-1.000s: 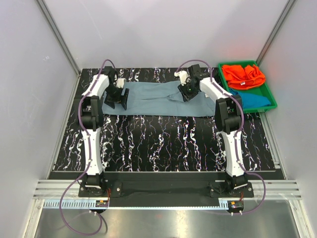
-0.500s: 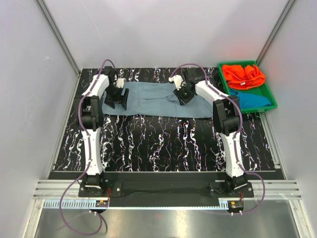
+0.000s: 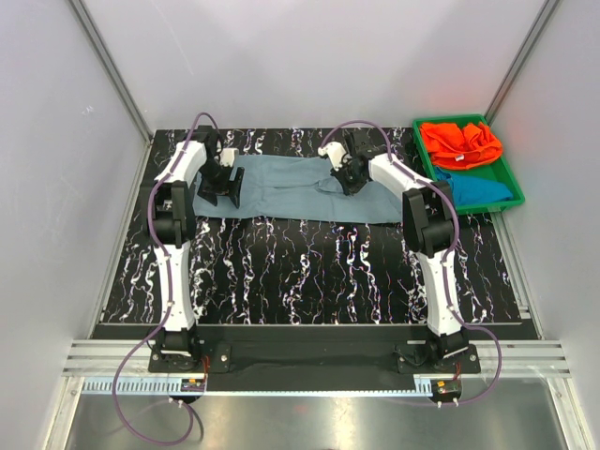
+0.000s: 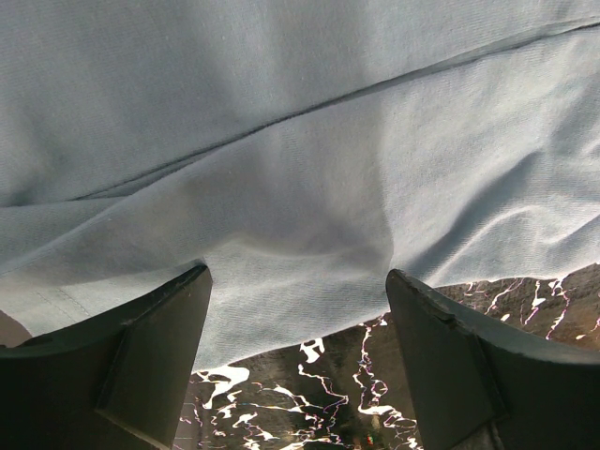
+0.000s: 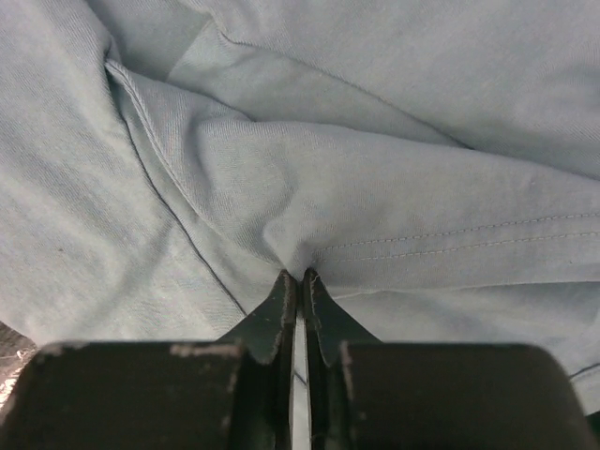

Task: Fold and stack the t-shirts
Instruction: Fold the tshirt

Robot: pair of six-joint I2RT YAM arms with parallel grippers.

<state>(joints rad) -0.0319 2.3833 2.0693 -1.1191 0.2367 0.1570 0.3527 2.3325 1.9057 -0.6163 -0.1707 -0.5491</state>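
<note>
A dusty grey-blue t-shirt (image 3: 291,187) lies folded into a long band across the far part of the black marbled table (image 3: 309,272). My right gripper (image 3: 349,178) is shut on a pinch of that t-shirt's cloth (image 5: 309,234) near a stitched hem. My left gripper (image 3: 225,187) stands open over the t-shirt's left end (image 4: 300,262), its fingers (image 4: 141,347) either side of the cloth's edge, holding nothing. An orange t-shirt (image 3: 459,142) and a teal-blue t-shirt (image 3: 478,190) lie crumpled in the tray.
A green plastic tray (image 3: 511,178) sits at the far right corner of the table. Grey walls close in the left, right and back sides. The bare marbled table surface stretches from the t-shirt to the arm bases.
My right gripper shifted slightly on the grey-blue t-shirt and closed on a pinch of its cloth. The left gripper has not moved.
</note>
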